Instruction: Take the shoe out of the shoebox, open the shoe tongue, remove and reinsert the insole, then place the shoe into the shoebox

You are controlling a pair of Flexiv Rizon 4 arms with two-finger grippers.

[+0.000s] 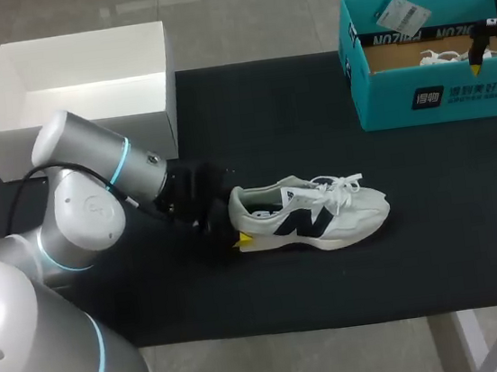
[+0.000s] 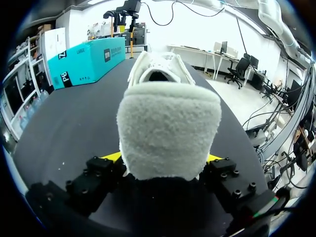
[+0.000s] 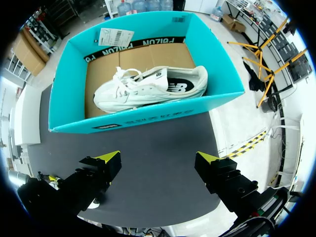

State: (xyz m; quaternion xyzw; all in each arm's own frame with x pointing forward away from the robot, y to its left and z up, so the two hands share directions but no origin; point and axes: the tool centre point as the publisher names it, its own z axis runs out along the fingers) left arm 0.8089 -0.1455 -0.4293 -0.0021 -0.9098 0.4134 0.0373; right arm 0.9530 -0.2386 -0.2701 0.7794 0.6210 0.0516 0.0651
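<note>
Your left gripper (image 2: 160, 158) is clamped on the heel (image 2: 168, 133) of the shoe (image 1: 311, 215), with a yellow tip pressed against each side of the padded back. Your right gripper (image 3: 158, 163) is spread wide and holds nothing, hovering at the front wall of the shoebox (image 3: 148, 121). The shoe is out of the shoebox, upright on its sole on the mat (image 1: 377, 270), well apart from that box, with its toe toward the box's side of the table. Expect it to be light, with a soft upper that dents under the fingers and a firmer sole. A heel hold should steady it, but the toe may swing if you lift. The laces (image 1: 337, 184) look loose and could snag. Take the tongue (image 1: 293, 191) by its free top edge. The insole is probably thin and floppy, so pinch it at the heel end. A second shoe (image 3: 148, 89) lies inside the shoebox
</note>
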